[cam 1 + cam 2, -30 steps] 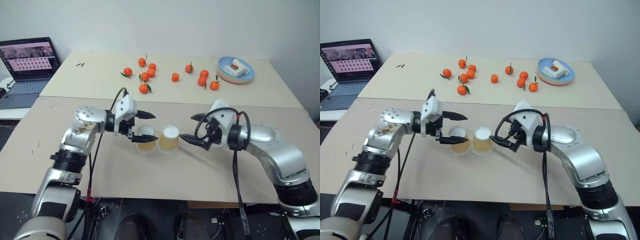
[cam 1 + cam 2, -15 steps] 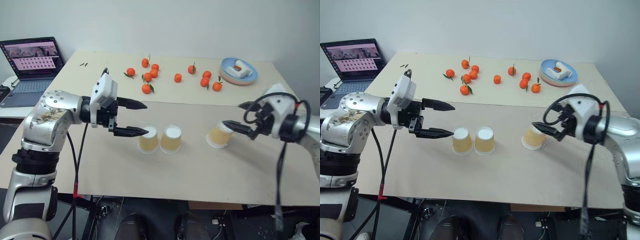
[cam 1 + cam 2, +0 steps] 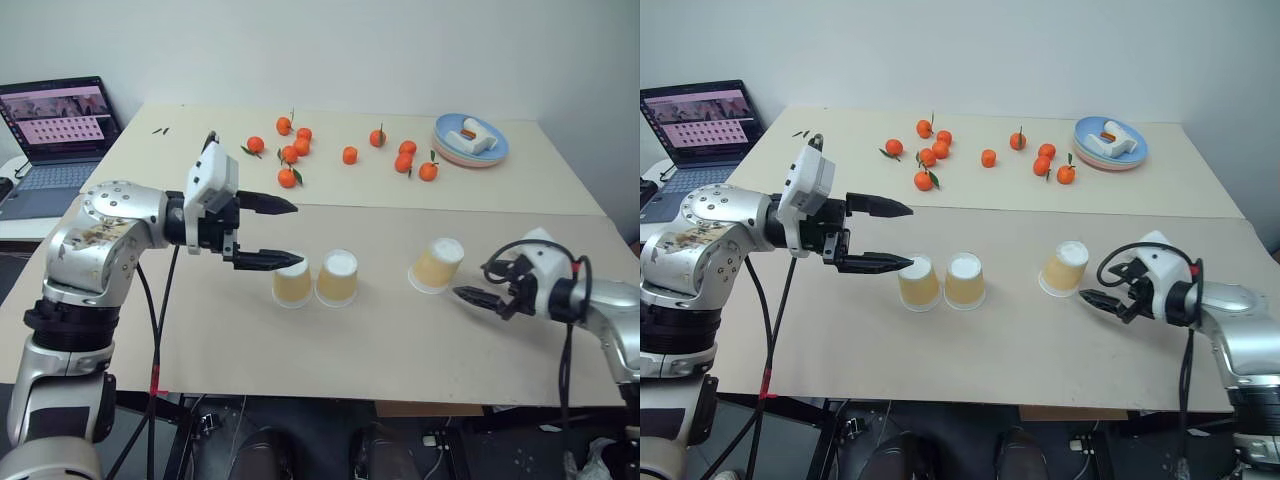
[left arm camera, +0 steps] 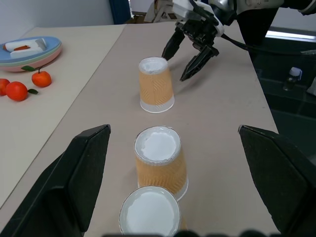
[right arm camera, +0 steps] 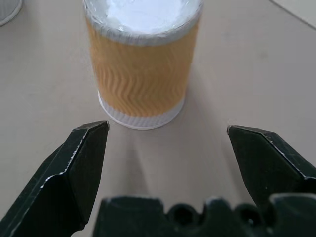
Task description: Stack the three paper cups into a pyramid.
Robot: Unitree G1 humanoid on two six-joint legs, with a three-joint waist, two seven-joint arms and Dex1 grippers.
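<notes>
Two paper cups (image 3: 292,285) (image 3: 338,278) stand upside down, side by side, at the middle of the near table. A third paper cup (image 3: 436,265) stands upside down to their right, apart from them. No pyramid stands; all three cups rest on the table. My left gripper (image 3: 297,235) hangs open just left of and above the left cup, holding nothing. My right gripper (image 3: 478,285) is open, low over the table just right of the third cup (image 5: 143,69), which stands ahead of its spread fingers (image 5: 79,163) without touching them.
Several tangerines (image 3: 290,152) lie scattered on the far table. A blue plate (image 3: 452,150) with a white object sits at the back right. A laptop (image 3: 60,130) stands open at the far left. A seam (image 3: 400,208) divides the two tabletops.
My right gripper swung right and down, away from the pair of cups, to just right of the third cup. My left gripper rose and drew back from the left cup.
</notes>
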